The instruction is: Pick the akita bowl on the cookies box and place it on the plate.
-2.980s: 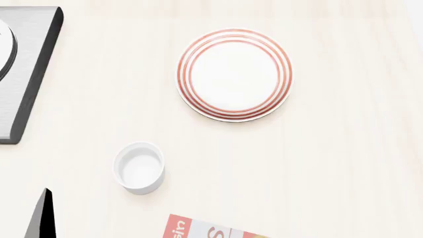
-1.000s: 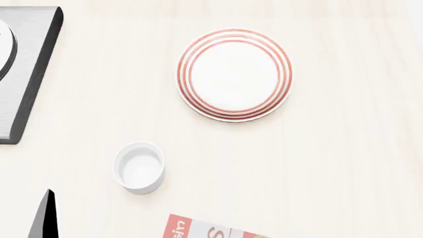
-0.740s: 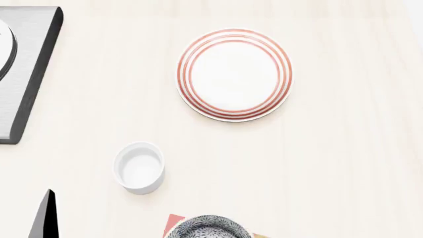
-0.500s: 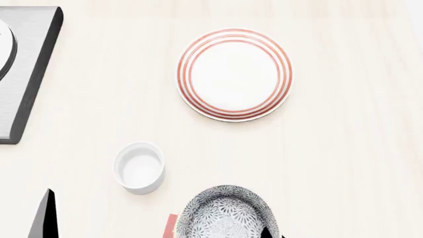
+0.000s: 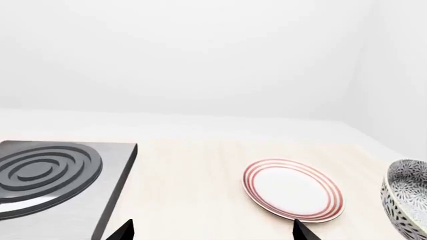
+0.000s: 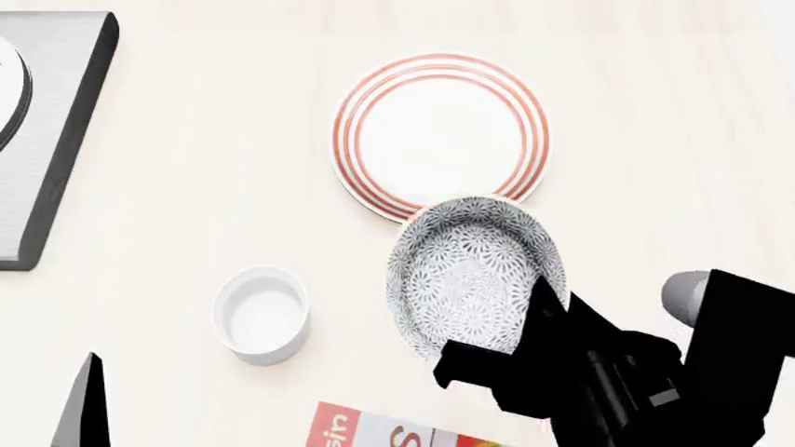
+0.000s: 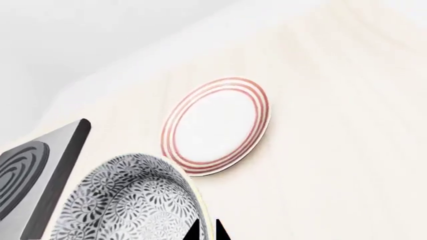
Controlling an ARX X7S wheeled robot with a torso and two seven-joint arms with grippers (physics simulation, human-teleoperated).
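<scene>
Left wrist view: the plate (image 5: 293, 190) lies bare on the worktop (image 5: 187, 170) beside the stove (image 5: 53, 175); the bowl (image 5: 407, 200) hangs at the frame's edge. Only the left hand's fingertips (image 5: 121, 232) show, set apart and empty.

Head view: the right hand (image 6: 546, 321) is clamped on the bowl's near rim, carrying it tilted above the plate's near edge, far of the cookies box (image 6: 372, 433) and right of the white cup (image 6: 261, 314).

Right wrist view: the bowl sits tilted against the fingers. A thin rim grip may slip, and an early release would tip it off the plate.

One akita bowl (image 6: 476, 273), one plate (image 6: 438, 130), one white cup (image 6: 261, 314), one cookies box (image 6: 372, 433), one stove (image 6: 44, 130).
</scene>
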